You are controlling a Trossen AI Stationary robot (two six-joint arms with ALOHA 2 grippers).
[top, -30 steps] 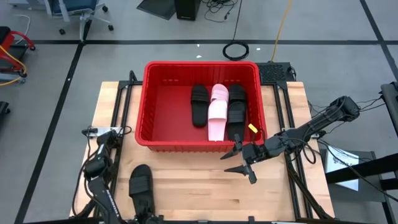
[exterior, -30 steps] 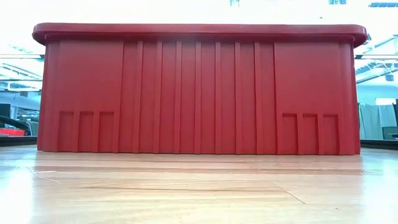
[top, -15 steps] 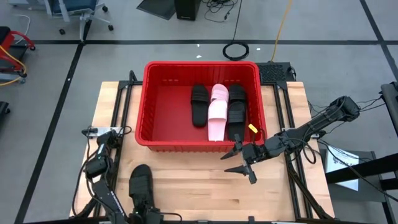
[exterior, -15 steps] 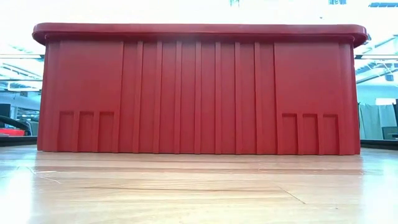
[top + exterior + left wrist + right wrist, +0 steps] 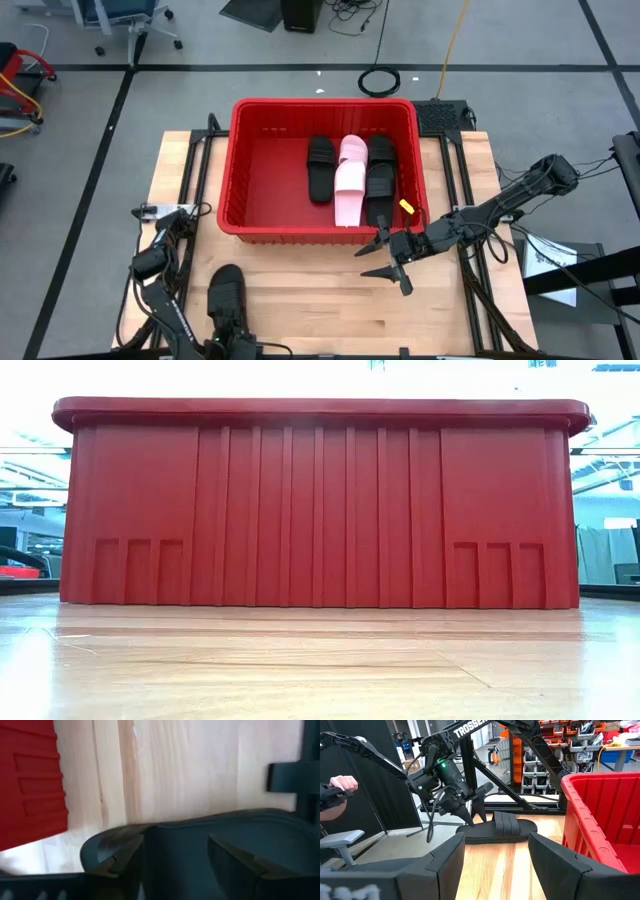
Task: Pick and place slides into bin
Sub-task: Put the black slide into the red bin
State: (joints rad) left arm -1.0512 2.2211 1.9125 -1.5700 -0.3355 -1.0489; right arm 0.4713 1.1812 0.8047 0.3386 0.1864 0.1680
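Note:
The red bin (image 5: 228,170) stands at the table's far middle and fills the low view (image 5: 320,510). In it lie a black slide (image 5: 321,168), a pink slide (image 5: 350,178) and another black slide (image 5: 381,178). One more black slide (image 5: 225,292) lies flat on the table at the near left; it also shows in the right wrist view (image 5: 502,827). My left gripper (image 5: 232,345) is open, pointing down over that slide's near end (image 5: 200,855). My right gripper (image 5: 360,262) is open and empty beside the bin's near right corner. My left gripper's open fingers (image 5: 466,814) point down from above at the black slide's near end (image 5: 470,831). The slide lies flat on the table. Whether the fingers touch it, I cannot tell.
Black metal rails (image 5: 190,215) run along the table's left and right sides. Bare wood (image 5: 320,300) lies between the two grippers in front of the bin. Beyond the table's left side a person's hand (image 5: 340,784) and a chair (image 5: 342,840) show.
My left arm's elbow has shifted a little toward the table's left edge, while its gripper has stayed at the black slide's near end. The slide has kept its place.

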